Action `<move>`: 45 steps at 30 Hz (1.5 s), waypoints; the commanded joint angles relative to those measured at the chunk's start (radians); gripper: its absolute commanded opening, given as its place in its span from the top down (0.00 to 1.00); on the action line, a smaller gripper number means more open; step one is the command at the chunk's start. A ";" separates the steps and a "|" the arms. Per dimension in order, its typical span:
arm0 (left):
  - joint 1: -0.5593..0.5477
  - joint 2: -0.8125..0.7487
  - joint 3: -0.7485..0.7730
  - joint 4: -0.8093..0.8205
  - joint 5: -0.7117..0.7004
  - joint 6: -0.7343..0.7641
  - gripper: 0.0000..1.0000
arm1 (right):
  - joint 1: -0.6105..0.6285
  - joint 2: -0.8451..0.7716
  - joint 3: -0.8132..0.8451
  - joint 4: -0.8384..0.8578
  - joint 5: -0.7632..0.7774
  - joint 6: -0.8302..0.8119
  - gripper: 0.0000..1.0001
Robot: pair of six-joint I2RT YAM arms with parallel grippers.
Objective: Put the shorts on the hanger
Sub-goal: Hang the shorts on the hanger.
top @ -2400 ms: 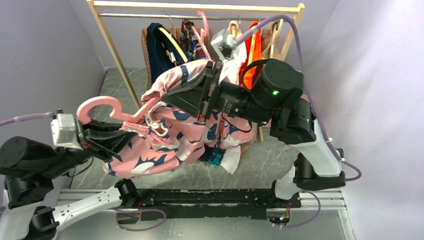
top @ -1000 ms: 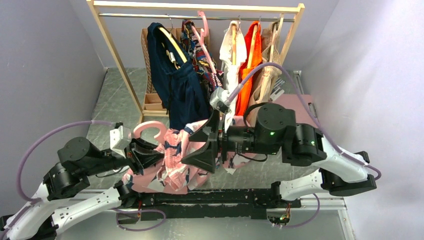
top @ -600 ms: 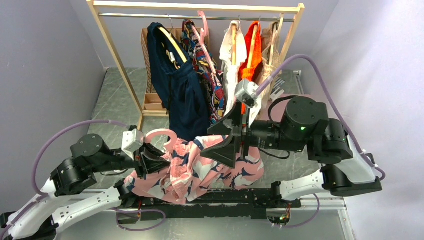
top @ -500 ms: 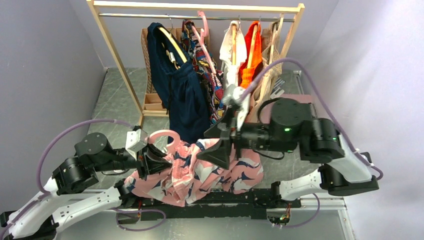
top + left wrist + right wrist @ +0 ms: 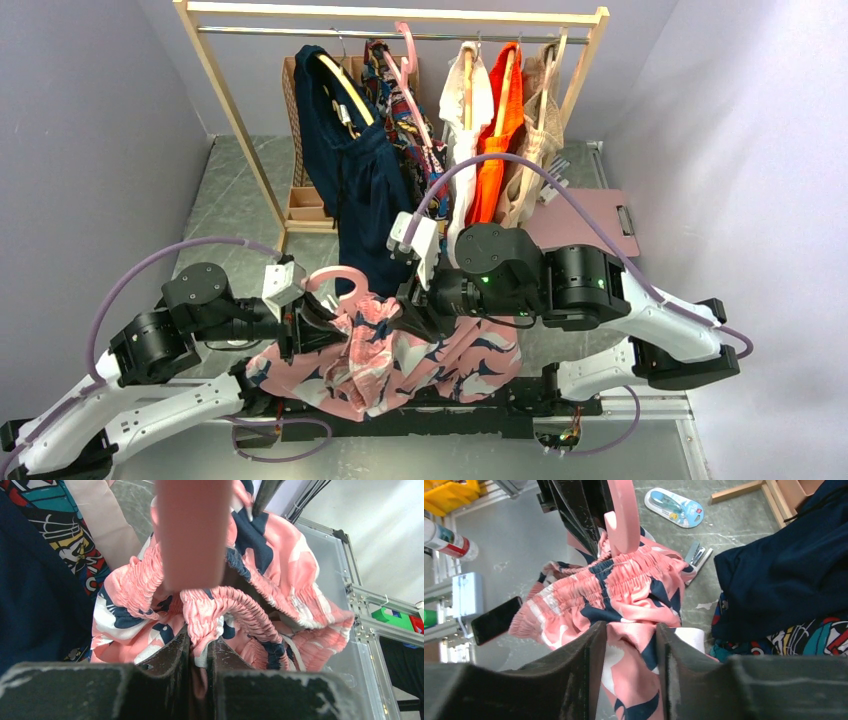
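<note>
The pale-pink hanger (image 5: 335, 279) is gripped in mid-air in front of the rack by my left gripper (image 5: 312, 322). In the left wrist view the left gripper (image 5: 200, 641) is shut on the hanger (image 5: 192, 530), and a fold of gathered waistband is pinched between its tips. The pink shorts (image 5: 400, 357) with navy and white print hang bunched off the hanger. Their waistband (image 5: 235, 602) loops round it. My right gripper (image 5: 412, 322) comes in from the right. In its wrist view the right gripper (image 5: 630, 627) stands part open, a loose fold of the shorts (image 5: 634, 587) between its fingers below the hanger (image 5: 624, 515).
A wooden clothes rack (image 5: 400, 13) stands behind, holding a navy garment (image 5: 355, 170), a multicolour one, white and orange (image 5: 497, 110) ones. A wooden box (image 5: 305, 205) sits under it and a pink board (image 5: 580, 225) to the right. A blue packet (image 5: 674, 502) and a phone (image 5: 494, 622) lie on the floor.
My right gripper came down onto the shorts, and its jaws narrowed around a fold. The left gripper, still holding the hanger, edged a little right.
</note>
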 commanded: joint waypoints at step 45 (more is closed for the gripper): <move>0.003 0.059 0.122 -0.011 0.036 0.046 0.93 | 0.000 -0.112 0.117 0.108 0.065 0.013 0.25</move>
